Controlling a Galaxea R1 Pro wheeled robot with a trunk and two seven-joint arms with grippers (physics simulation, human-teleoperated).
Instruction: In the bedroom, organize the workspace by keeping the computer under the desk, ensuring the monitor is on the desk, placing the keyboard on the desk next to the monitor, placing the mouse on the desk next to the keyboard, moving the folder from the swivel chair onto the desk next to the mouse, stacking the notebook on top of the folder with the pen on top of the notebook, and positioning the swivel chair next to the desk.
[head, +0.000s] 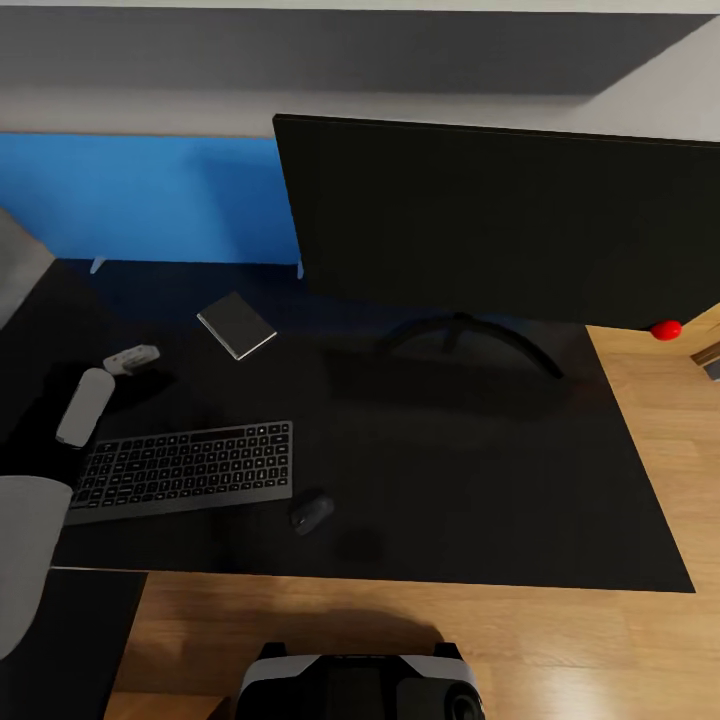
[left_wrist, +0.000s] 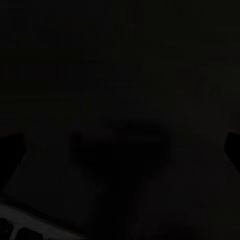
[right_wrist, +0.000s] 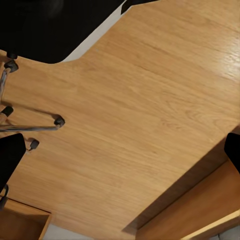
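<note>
On the black desk (head: 480, 480) stands the monitor (head: 500, 220), at the back right. The silver-grey keyboard (head: 185, 470) lies at the front left, with the dark mouse (head: 312, 512) just right of it. The dark notebook (head: 237, 325) lies flat behind the keyboard, near the blue back panel (head: 150, 195). My left arm's white end (head: 130, 358) hovers over the desk left of the notebook. My left gripper (left_wrist: 121, 146) is open over the dark top, beside the keyboard's edge (left_wrist: 20, 222). My right gripper (right_wrist: 122, 152) is open over wood floor, near the swivel chair's chrome base (right_wrist: 30, 127).
The desk's right edge (head: 640, 470) and front edge give onto wood floor (head: 400, 620). My own base (head: 360, 685) sits just before the desk's front. In the right wrist view, wooden furniture (right_wrist: 200, 210) borders the floor.
</note>
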